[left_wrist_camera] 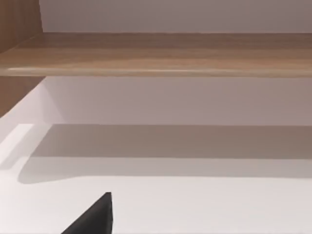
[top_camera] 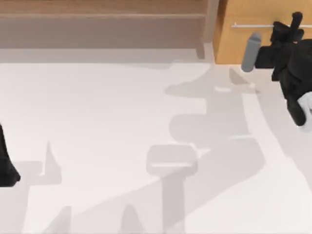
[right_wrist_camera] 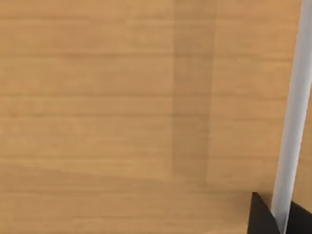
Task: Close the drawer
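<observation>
The drawer (top_camera: 229, 44) stands at the table's far right, its orange-tan front (right_wrist_camera: 122, 107) facing me with a thin silver bar handle (top_camera: 253, 25) across it. My right gripper (top_camera: 295, 22) is partway along that handle. In the right wrist view the handle (right_wrist_camera: 297, 97) runs between two black fingertips (right_wrist_camera: 261, 217) that sit tight on either side of it. How far the drawer sticks out cannot be told. My left gripper (left_wrist_camera: 92, 217) stays parked at the table's left edge, with one black fingertip showing.
A long, duller brown shelf unit (top_camera: 97, 19) runs along the back left, its board (left_wrist_camera: 161, 53) ahead of the left wrist. The white tabletop (top_camera: 122, 122) bears only shadows of the arms.
</observation>
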Tool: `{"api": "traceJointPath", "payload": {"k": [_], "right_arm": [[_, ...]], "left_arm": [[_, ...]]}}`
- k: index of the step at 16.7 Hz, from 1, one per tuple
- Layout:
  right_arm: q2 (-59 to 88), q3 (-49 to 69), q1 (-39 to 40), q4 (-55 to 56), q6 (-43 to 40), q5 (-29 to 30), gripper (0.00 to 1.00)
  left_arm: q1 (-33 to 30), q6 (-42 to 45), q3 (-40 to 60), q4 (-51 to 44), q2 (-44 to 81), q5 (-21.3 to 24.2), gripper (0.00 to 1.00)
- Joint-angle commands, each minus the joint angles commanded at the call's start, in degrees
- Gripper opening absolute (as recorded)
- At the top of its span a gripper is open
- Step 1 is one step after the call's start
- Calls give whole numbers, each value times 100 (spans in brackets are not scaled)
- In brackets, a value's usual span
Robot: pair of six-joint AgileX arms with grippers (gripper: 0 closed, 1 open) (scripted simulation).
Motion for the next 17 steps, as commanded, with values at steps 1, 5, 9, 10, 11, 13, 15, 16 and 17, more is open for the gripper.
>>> {"api": "traceJointPath", "payload": {"k": [1,5,9,10,11,13,15,16,17], "right_arm": [[32,92,-9,-44,3,-9,0],[47,136,-13,-64,3,-13,0],[47,136,-13,-64,3,-13,30],[47,136,-13,-64,3,-13,38],[47,136,-13,-64,3,-13,45],[47,136,-13,-64,3,-13,60],[47,136,-13,-64,3,-13,75],[47,136,-13,-64,3,-13,83],[47,136,-13,-64,3,-13,90]], "left_arm": [[0,0,0,0,0,0,100],[0,0,0,0,0,0,100],[0,0,0,0,0,0,100],[0,0,0,0,0,0,100],[0,0,0,0,0,0,100],[0,0,0,0,0,0,100],[0,0,0,0,0,0,100],[0,0,0,0,0,0,100],[0,0,0,0,0,0,100]]}}
